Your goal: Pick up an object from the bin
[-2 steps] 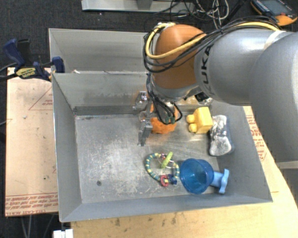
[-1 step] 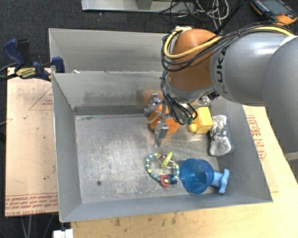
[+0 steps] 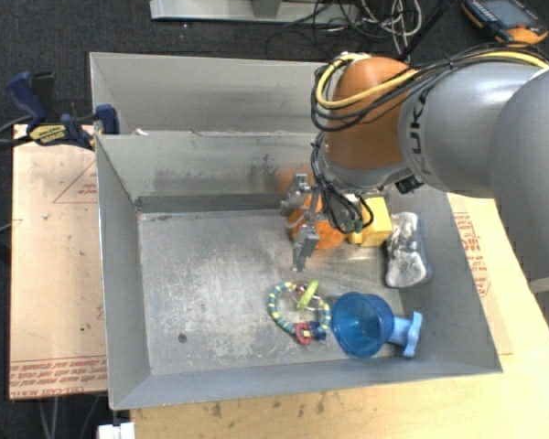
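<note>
The arm's orange cover point(image 3: 366, 108) and its cables hide the top of the gripper point(image 3: 301, 245). An orange thing point(image 3: 329, 236) directly behind the gripper is mostly covered, so its shape is hard to make out. Whether the gripper is open or closed cannot be told, nor whether it touches the orange thing. It hangs low over the floor of the bin point(image 3: 201, 282). Just in front of it lies a ring of coloured beads point(image 3: 297, 307), with a blue cup point(image 3: 360, 324) beside the ring. To the gripper's right are a partly hidden yellow block point(image 3: 377, 227) and a crumpled silver lump point(image 3: 405, 252).

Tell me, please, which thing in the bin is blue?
The cup-shaped thing on its side by the bin's front wall; the beaded ring beside it is many-coloured, the crumpled lump silvery.
</note>
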You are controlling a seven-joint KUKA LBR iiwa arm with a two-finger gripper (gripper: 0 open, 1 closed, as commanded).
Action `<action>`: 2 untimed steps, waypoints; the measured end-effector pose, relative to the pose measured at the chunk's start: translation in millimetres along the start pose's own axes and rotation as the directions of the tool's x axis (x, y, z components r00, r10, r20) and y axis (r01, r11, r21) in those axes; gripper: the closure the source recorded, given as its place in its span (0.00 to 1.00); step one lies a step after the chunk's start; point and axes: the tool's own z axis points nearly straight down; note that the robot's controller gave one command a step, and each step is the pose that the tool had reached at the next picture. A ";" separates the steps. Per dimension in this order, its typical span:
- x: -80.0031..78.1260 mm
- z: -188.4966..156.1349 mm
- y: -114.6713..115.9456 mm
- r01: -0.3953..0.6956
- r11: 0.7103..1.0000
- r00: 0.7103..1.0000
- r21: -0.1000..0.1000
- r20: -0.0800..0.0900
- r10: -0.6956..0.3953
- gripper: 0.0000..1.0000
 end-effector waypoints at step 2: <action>-19.4 45.8 -71.7 0.155 0.988 0.988 -0.003 0.009 -0.155 0.00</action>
